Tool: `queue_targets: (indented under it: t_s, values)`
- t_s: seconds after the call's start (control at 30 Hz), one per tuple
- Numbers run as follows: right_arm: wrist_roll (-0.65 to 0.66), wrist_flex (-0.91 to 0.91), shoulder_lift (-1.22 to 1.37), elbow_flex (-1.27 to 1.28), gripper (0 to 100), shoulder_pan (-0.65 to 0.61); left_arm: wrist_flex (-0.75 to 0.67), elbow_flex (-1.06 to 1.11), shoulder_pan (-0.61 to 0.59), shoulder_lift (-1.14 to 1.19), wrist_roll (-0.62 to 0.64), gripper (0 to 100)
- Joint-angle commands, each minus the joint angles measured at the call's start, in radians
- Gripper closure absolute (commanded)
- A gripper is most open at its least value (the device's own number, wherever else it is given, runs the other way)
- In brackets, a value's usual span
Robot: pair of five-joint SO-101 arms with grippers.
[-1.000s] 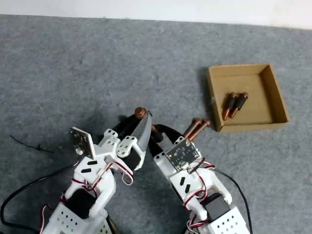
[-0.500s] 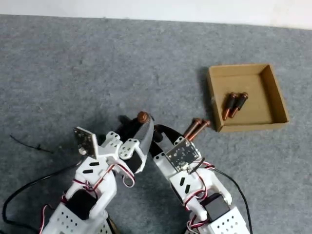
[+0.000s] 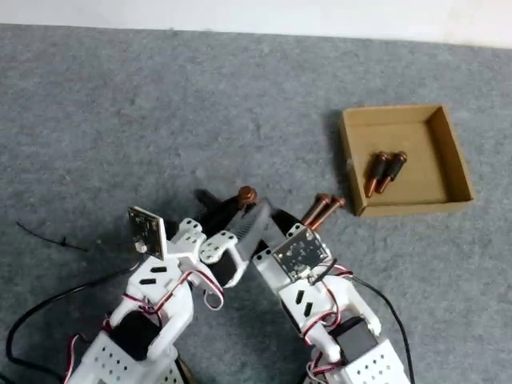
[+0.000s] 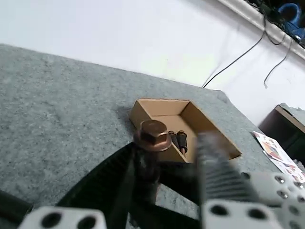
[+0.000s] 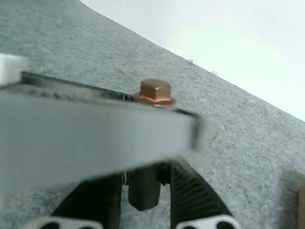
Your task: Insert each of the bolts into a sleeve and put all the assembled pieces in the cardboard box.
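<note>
Toward the cardboard box (image 3: 350, 160) our released left gripper (image 3: 238, 206) has swung; our right gripper (image 5: 144, 179), nearer it, clamps the bolted sleeve (image 5: 143, 193).

Left gripper (image 3: 240, 206) swings right in high view, toward right gripper (image 5: 144, 171). Bolt (image 3: 246, 194) travels with it: copper head shifts right and slightly nearer arm bases, a little at each step. It ends atop sleeve (image 5: 142, 191), which sits clamped between right gripper's fingers. Left gripper's grey finger (image 3: 251, 226), earlier narrow and close against bolt, now splays rightward across right gripper's tips, jaws spread wider. Left arm's camera board (image 3: 147, 232) drifts right too.
</note>
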Motion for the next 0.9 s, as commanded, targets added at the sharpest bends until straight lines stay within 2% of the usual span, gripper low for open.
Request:
queue_targets:
  t_s: [0.0, 0.17, 0.37, 0.63, 0.8, 0.87]
  values:
    - [0.006, -0.005, -0.021, 0.105, 99.4, 0.010, 0.000, 0.022, 0.015, -0.004, 0.026, 68]
    - [0.006, -0.005, -0.021, 0.105, 99.4, 0.042, -0.005, 0.018, -0.048, -0.013, 0.037, 69]
    - [0.006, -0.008, -0.021, 0.105, 99.4, 0.068, -0.018, -0.038, -0.214, -0.007, 0.178, 69]
    - [0.006, -0.008, -0.021, 0.105, 99.4, 0.070, -0.015, -0.033, -0.173, -0.012, 0.181, 69]
    - [0.006, -0.008, -0.021, 0.105, 99.4, 0.071, -0.018, -0.041, -0.255, -0.012, 0.186, 69]
    - [0.006, -0.008, -0.021, 0.104, 99.4, 0.094, -0.018, -0.041, -0.266, -0.013, 0.183, 72]
